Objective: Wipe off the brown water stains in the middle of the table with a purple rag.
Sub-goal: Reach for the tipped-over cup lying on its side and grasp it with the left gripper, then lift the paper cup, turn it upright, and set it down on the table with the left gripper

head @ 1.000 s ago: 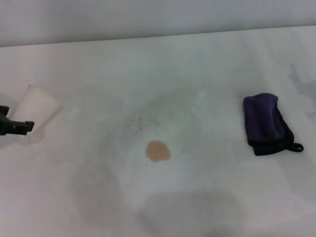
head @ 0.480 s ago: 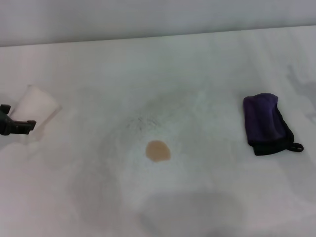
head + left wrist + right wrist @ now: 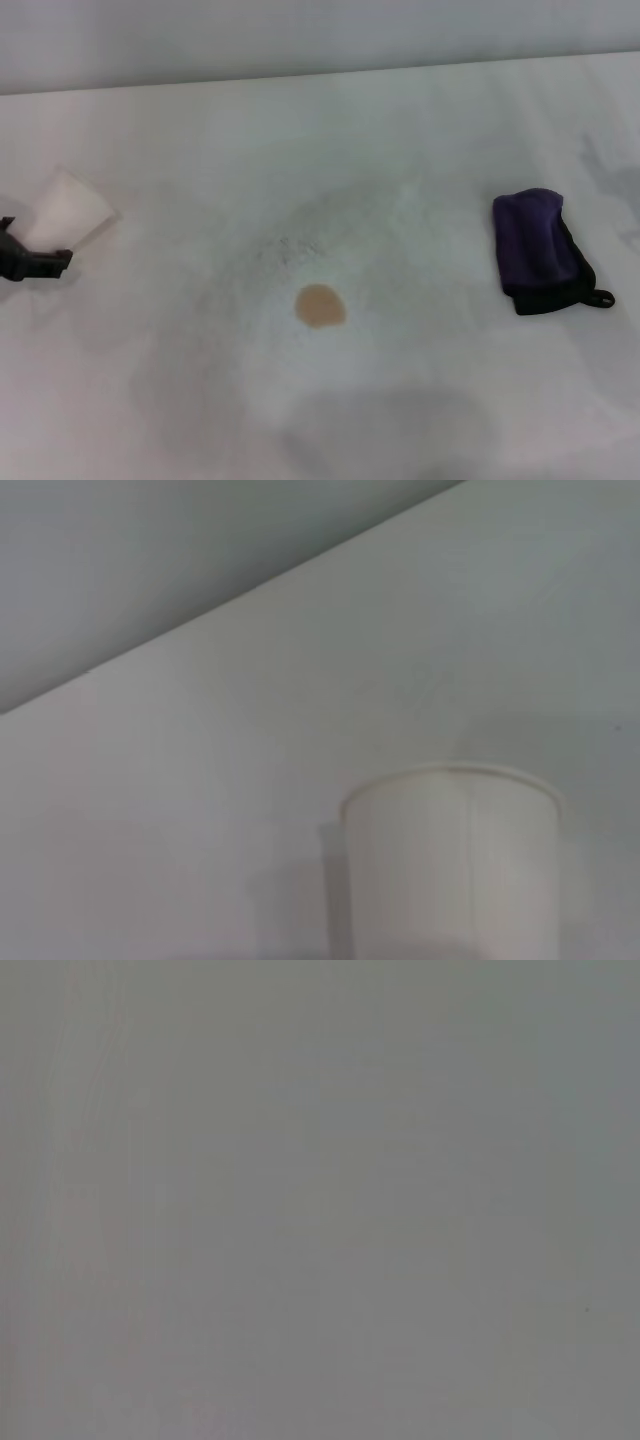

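The brown water stain (image 3: 320,306) is a small tan blot in the middle of the white table (image 3: 330,130). The purple rag (image 3: 540,250) lies folded at the right, with black edging and a small loop toward the front; nothing touches it. My left gripper (image 3: 32,262) is at the far left edge, open beside a white paper cup (image 3: 65,208), just above the table. The cup fills the lower part of the left wrist view (image 3: 450,865). My right gripper is out of view; its wrist view shows only plain grey.
Faint grey speckles (image 3: 290,245) lie just behind the stain. The table's far edge meets a pale wall (image 3: 300,35). A broad soft shadow (image 3: 390,430) falls on the table's front.
My left gripper has drawn a little to the left and toward the front, and the cup has turned slightly. The stain and the rag have not moved.
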Robot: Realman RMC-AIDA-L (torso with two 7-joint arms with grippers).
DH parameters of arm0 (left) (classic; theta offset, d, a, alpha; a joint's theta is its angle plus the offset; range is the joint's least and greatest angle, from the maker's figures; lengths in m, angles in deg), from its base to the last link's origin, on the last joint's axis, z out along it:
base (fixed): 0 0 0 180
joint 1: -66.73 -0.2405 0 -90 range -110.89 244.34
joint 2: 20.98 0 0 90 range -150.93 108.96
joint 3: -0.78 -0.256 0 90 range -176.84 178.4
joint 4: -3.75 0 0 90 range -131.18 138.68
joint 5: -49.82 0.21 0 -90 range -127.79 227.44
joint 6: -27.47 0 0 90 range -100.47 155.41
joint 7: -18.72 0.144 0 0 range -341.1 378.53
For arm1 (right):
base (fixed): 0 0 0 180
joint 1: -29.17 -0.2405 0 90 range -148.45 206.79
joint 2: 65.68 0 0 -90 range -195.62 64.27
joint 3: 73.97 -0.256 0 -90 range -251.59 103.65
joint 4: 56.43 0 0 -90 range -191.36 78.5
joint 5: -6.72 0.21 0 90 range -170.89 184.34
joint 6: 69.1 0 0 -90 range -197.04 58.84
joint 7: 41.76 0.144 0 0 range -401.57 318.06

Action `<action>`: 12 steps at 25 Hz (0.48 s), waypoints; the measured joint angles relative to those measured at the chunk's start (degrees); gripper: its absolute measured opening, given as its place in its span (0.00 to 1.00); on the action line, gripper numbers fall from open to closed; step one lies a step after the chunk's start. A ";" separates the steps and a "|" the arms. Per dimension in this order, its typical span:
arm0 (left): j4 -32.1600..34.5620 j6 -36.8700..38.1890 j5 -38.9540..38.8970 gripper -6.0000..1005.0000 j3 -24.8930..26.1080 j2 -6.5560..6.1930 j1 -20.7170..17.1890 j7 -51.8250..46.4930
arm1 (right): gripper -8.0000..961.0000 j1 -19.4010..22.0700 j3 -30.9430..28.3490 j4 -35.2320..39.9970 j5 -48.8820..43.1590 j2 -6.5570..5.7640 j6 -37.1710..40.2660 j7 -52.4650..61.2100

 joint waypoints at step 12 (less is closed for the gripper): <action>-0.54 -2.00 -0.08 0.87 -0.09 0.23 0.96 3.40 | 0.89 0.18 0.19 -0.50 -0.09 0.07 0.30 -0.07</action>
